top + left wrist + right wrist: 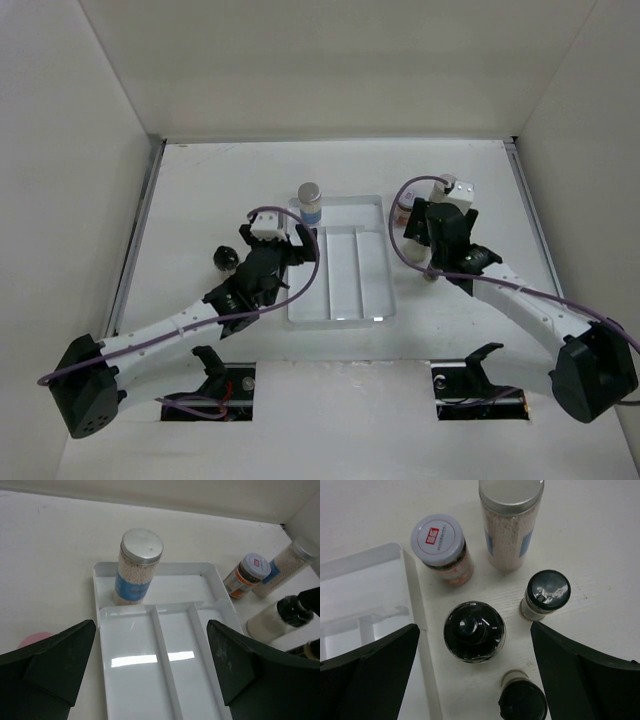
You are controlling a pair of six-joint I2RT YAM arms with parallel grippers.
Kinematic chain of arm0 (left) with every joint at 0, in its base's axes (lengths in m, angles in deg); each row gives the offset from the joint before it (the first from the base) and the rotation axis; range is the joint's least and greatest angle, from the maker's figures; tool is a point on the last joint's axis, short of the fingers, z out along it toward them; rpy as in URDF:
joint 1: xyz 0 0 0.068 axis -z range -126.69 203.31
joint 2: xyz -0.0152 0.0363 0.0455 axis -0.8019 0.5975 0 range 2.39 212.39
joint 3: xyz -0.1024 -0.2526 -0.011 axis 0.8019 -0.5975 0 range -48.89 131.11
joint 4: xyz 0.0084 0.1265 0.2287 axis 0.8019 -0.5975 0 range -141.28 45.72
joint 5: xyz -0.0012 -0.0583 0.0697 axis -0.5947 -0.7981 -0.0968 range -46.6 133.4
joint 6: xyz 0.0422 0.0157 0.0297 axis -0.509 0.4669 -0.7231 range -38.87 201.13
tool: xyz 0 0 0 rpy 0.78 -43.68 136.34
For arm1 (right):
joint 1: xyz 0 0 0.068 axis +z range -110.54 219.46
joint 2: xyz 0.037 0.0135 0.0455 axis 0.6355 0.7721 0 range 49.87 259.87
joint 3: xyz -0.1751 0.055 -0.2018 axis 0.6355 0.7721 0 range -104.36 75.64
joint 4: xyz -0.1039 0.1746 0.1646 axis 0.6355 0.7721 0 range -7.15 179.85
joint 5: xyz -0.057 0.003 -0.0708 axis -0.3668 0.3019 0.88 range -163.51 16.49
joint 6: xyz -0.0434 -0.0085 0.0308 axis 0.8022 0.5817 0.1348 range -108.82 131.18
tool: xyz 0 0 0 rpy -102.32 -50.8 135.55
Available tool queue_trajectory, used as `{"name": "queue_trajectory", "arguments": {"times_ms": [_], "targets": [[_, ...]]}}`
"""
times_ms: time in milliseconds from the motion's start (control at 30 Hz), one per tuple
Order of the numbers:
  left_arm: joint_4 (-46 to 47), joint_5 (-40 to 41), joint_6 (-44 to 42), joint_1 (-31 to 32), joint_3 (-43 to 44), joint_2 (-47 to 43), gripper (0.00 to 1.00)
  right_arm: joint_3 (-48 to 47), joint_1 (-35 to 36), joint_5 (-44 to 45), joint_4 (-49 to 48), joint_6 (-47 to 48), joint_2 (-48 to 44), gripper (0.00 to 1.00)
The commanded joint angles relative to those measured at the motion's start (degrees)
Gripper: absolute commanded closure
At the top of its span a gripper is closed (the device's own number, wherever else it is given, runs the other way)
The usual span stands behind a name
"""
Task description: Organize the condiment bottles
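A white divided tray [375, 300] lies mid-table. One grey-capped, blue-labelled bottle [137, 567] stands upright in its far left corner [310, 203]. My left gripper [152, 665] hangs open above the tray's long compartments [298, 242], holding nothing. Right of the tray stand a white-lidded jar [442, 545], a second grey-capped bottle [510, 520], a wide dark-capped bottle [474, 631] and two small dark-capped shakers [545, 595] [522, 697]. My right gripper [475, 675] is open above this group [418, 240], with the wide dark-capped bottle between its fingers, untouched.
A dark-capped bottle [224, 258] stands left of the left arm. A pink round lid [35, 639] shows by the left finger. White walls close the table on three sides. The right arm hides most of the bottles in the top view.
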Motion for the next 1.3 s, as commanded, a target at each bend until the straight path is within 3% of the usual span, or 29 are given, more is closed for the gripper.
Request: {"name": "queue_trajectory", "arguments": {"times_ms": [0,300,533,800,1267], "targets": [[3.2,0.3,2.2,2.2,-4.9,-4.2,0.04,0.1,-0.9,-2.3,-0.7,-1.5,0.9,0.00],[4.9,0.5,3.3,3.8,-11.6,-12.0,0.05,-3.1,-3.1,-6.4,-3.1,-0.4,8.8,0.11],[3.9,0.5,2.8,3.9,-10.0,-12.3,0.05,-4.1,-2.9,-4.7,-4.3,-0.4,7.5,0.44],[3.9,0.5,2.5,3.0,-9.0,-12.9,0.05,-6.8,4.2,-3.6,-6.1,1.8,-0.1,0.46],[2.8,0.5,2.6,3.2,-9.7,-14.0,0.05,-27.2,7.3,-5.0,-13.5,6.5,26.7,0.46]]}}
